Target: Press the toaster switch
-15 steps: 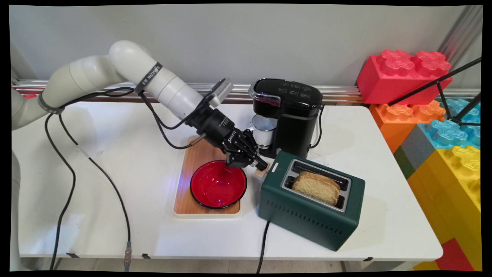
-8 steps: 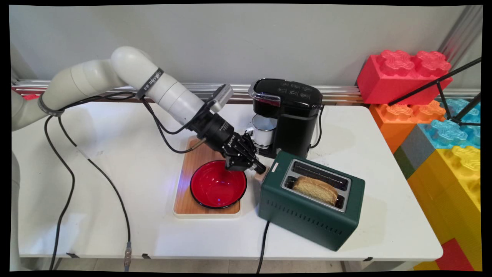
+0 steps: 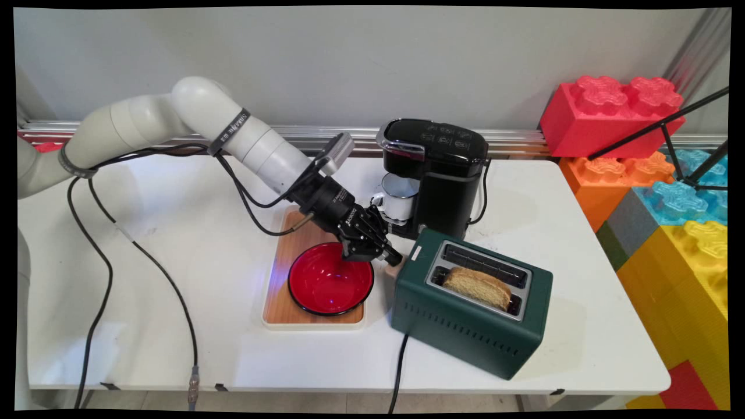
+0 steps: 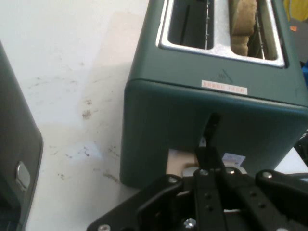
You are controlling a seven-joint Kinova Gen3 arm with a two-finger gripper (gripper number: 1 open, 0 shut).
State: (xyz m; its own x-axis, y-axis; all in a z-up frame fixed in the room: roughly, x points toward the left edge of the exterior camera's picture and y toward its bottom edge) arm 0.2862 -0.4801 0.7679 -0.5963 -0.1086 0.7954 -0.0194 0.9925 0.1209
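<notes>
A dark green toaster (image 3: pixel 471 302) stands right of centre, with a slice of bread (image 3: pixel 478 288) sunk low in its near slot. My gripper (image 3: pixel 393 256) is shut, its tip resting on the beige lever (image 3: pixel 390 269) at the toaster's left end. In the hand view the shut fingers (image 4: pixel 208 153) lie against the lever slot of the toaster (image 4: pixel 163 115), with the beige lever (image 4: pixel 179 160) low beside them. The bread (image 4: pixel 242 23) shows in the right slot; the left slot is empty.
A red bowl (image 3: pixel 330 280) sits on a wooden tray (image 3: pixel 298 235) just left of the gripper. A black coffee machine (image 3: pixel 445 169) with a white mug (image 3: pixel 399 196) stands behind. Large toy blocks (image 3: pixel 611 116) are stacked at the right. The toaster's cord (image 3: pixel 398 372) hangs over the front edge.
The bread slice has sunk down into the toaster slot. My gripper has moved slightly lower at the toaster's left end, with the lever under it.
</notes>
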